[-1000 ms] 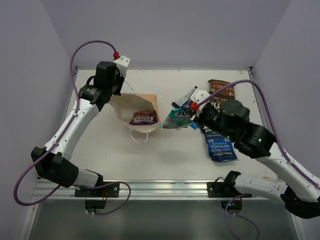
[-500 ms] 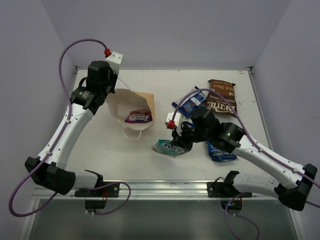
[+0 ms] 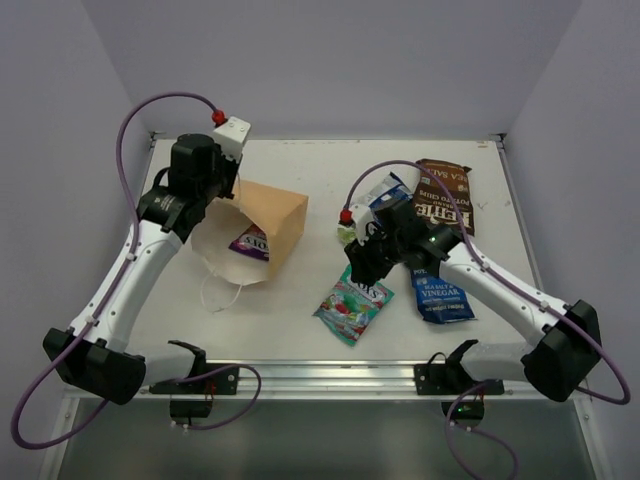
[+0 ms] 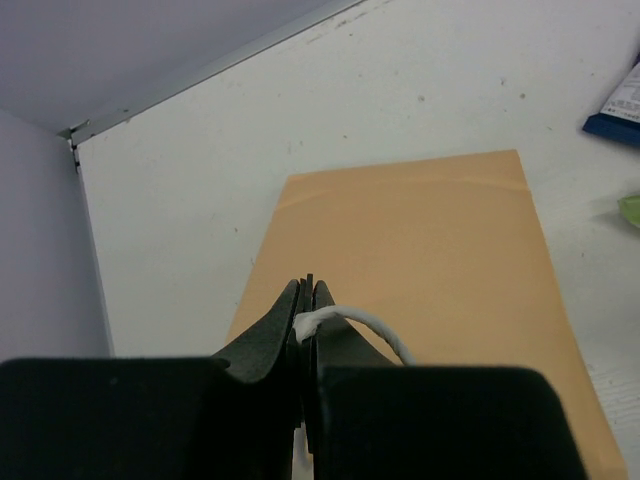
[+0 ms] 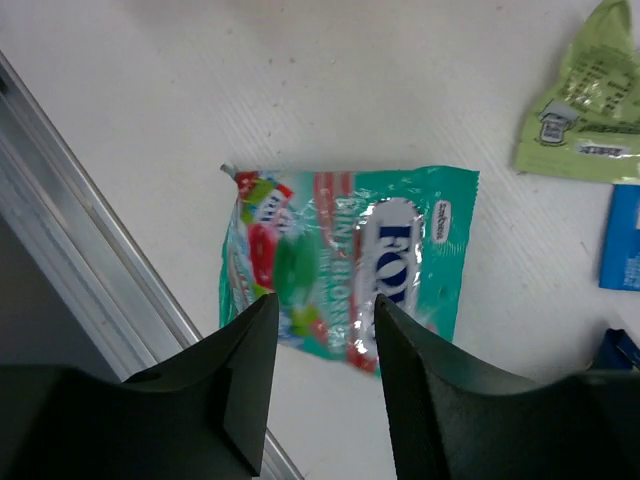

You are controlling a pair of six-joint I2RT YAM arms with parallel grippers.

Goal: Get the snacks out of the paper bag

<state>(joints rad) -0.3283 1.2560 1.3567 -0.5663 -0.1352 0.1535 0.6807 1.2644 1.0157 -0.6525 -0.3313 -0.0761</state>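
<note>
Counted from above: one tan paper bag (image 3: 278, 210) on the left of the counter (image 3: 310, 165), tilted, white-lined mouth open toward the near edge; one purple candy bag (image 3: 250, 243) inside that mouth; one loose string handle (image 3: 215, 293) looped on the counter just below. Outside the bag, to the right: one teal candy bag (image 3: 352, 305) flat near the front edge, one small green wrapper (image 3: 345, 236), one brown chip bag (image 3: 443, 195) farthest back, one dark-blue chip bag (image 3: 440, 297) nearer, and at least one blue-white packet (image 3: 386, 192), partly hidden behind the right arm (image 3: 480, 275). At the bag's upper rim, the left gripper (image 3: 220, 192); above the teal candy bag, the right gripper (image 3: 358, 270)

Only in the left wrist view: left gripper clamped tight on the other string handle (image 4: 365, 325), kraft side of the bag beneath

Only in the right wrist view: right gripper partly open, holding nothing, clear of the teal candy bag below its fingers

Unseen from either wrist: the purple candy bag
</note>
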